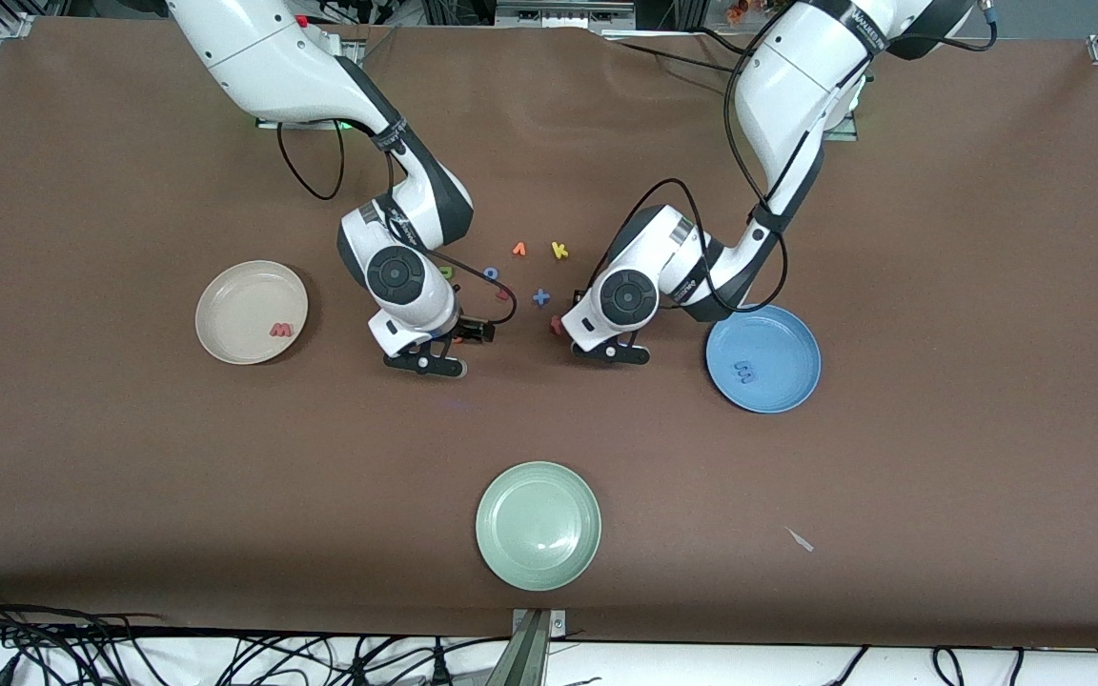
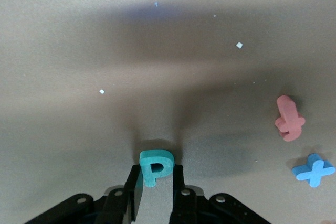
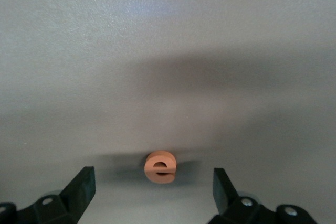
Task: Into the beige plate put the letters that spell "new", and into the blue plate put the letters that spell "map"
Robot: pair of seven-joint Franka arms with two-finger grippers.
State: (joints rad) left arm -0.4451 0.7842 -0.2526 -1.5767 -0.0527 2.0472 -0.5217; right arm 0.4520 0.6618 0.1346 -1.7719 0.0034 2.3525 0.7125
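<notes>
Left gripper (image 1: pixel 576 335), front view: low over the middle of the brown table (image 1: pixel 940 495), just beside the round mid-blue shallow plate (image 1: pixel 785 335); fingers hidden under the wrist here. Tiny blue foam m (image 1: pixel 745 371) in that blue plate. Right gripper (image 1: pixel 435 354): low over the table between the round beige shallow plate (image 1: pixel 234 303) and the left gripper. Pinkish-red foam w (image 1: pixel 281 330) in the beige plate, toward the rim nearest the right gripper. Loose between the arms, farther from the front camera: small orange foam v (image 1: pixel 518 249), yellow foam k (image 1: pixel 559 251), blue foam o (image 1: pixel 491 272), blue foam plus sign (image 1: pixel 540 297), a green scrap of a letter (image 1: pixel 447 272) half hidden by the right wrist. Round pale green plate (image 1: pixel 538 525) near the table edge closest to the front camera.

Left wrist view: left gripper (image 2: pixel 156 178) clamped tight on the teal foam letter p (image 2: pixel 155 167), black fingers (image 2: pixel 134 184) pressed on both its sides, letter lying flat on the table. Dark red foam f (image 2: pixel 289 118) and the blue plus sign (image 2: pixel 314 169) lying apart, off to one side.

Right wrist view: right gripper (image 3: pixel 152 187) spread wide, holding nothing, black fingertips (image 3: pixel 81 187) well apart on either side of the small orange foam letter e (image 3: pixel 160 167), which lies on the bare table between them, touched by neither.
</notes>
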